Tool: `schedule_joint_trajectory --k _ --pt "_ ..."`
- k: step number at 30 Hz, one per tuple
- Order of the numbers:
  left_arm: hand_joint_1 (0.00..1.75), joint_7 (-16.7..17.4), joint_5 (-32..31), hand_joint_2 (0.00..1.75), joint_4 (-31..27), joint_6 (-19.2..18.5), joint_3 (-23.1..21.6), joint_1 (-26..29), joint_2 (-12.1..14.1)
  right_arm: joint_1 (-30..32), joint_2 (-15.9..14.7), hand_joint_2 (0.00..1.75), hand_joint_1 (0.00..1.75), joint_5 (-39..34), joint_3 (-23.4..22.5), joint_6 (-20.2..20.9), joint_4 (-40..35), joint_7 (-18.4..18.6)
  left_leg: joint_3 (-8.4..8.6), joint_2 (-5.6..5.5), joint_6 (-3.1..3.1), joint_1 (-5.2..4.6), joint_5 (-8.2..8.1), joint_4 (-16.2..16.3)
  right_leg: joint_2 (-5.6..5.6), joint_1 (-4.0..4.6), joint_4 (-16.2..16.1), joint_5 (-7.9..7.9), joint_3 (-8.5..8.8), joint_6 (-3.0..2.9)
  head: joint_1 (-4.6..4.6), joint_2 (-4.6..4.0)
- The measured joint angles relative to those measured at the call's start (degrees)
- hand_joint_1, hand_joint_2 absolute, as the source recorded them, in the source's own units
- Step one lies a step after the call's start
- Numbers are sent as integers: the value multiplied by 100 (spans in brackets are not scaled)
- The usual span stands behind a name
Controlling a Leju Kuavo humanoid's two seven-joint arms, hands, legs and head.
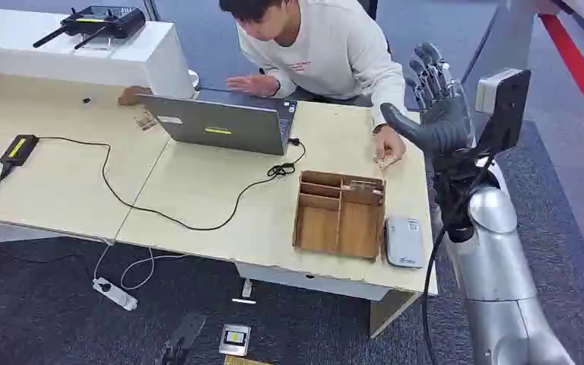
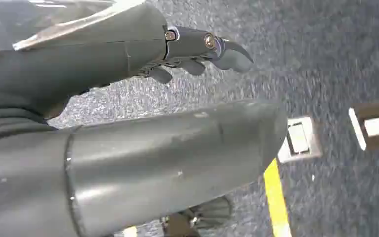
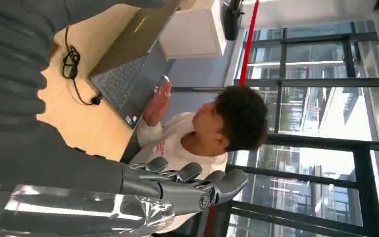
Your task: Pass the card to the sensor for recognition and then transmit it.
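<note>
Card: a small pale card, apparently under a person's hand at the far table edge, not yet with the robot. Nearer: flat grey rounded sensor pad; beside it, brown wooden divided tray, compartments seemingly empty. Right hand raised, fingers spread, empty. Left hand hanging, released. Risk: a fumbled handover dropping the card.

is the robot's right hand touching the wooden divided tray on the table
Apart. The head view shows the right hand raised open past the table's far right edge, with bare tabletop between it and the wooden divided tray.
</note>
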Motion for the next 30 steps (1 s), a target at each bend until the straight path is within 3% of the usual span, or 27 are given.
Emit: schedule_joint_trajectory --k 2,4,5,6,7,9,10,11,12,14,18,21,23,27,30 --pt "0 -98 85 0 -292 398 -157 132 52 0 -31 175 0 0 0 -6 -2 2 0 3 0 -1 0 0 -1 0 -2 0 -1 1 2 0" --pt "0 -109 -459 0 -753 905 -247 298 85 3 -50 175 0 -15 0 -42 -9 44 0 3 1 -5 1 0 -2 -1 -2 0 0 1 2 0" --pt "0 128 -1341 0 -1280 1093 -207 472 116 7 -66 175 0 -26 0 -72 -26 112 3 3 1 -11 1 0 -1 -4 -2 0 0 1 4 0" --pt "0 283 -1830 0 -1572 1108 -179 632 153 17 -72 175 0 -42 2 -85 -46 155 3 4 1 -11 0 0 1 -4 -1 0 -2 1 2 0" --pt "0 682 -3153 0 -2288 1132 -129 777 270 23 -101 175 0 -59 2 -103 -94 220 2 4 1 -12 1 0 2 -4 -1 0 -2 1 4 0" --pt "0 1292 -4376 0 -3404 1136 -111 942 535 24 -140 175 0 -109 2 -135 -175 321 2 4 2 -10 2 0 1 -3 -1 0 -3 1 13 0" --pt "0 1757 -4583 0 -3955 1136 -96 973 733 26 -153 175 0 -155 2 -157 -214 372 0 4 1 -2 2 1 1 -2 -1 1 -4 0 2 0" --pt "0 2452 -4734 0 -4839 1134 -5 934 1115 26 -166 175 0 -212 7 -194 -275 417 0 2 -3 6 6 1 0 -4 0 4 -1 -4 11 0" --pt "0 2886 -4743 0 -5471 1130 96 891 1393 25 -173 175 0 -240 15 -210 -317 433 1 -1 -4 6 6 0 0 -4 4 4 -1 -5 0 0" --pt "0 3193 -4743 0 -6546 1116 249 879 1874 25 -194 175 0 -271 22 -247 -406 455 5 -1 -5 6 7 -1 0 -4 13 4 2 -5 -4 0" --pt "0 3493 -4811 0 -7852 1132 483 1264 2358 22 -236 175 0 -299 26 -299 -492 450 5 6 -9 9 4 -1 8 4 15 1 -1 -8 6 0" --pt "0 3028 -4611 0 -8091 1101 979 1751 2487 24 -286 175 0 -299 28 -341 -514 380 6 6 -6 -1 3 -1 6 3 7 -5 -4 -5 2 0" --pt "0 2445 -4172 0 -7740 902 1282 1757 2465 38 -317 175 0 -243 31 -363 -518 306 3 -10 -5 -3 4 -1 -14 3 1 -7 -4 -3 4 0" --pt "0 895 -3466 0 -5851 574 1756 904 2106 72 -299 175 0 -142 50 -361 -514 184 -3 -15 -1 -3 16 -1 -27 0 3 3 4 -8 4 0" --pt "0 612 -3152 0 -4759 441 1935 575 1801 84 -295 175 0 -112 66 -341 -503 179 3 10 -1 -7 16 -1 11 0 4 13 1 -3 2 0"
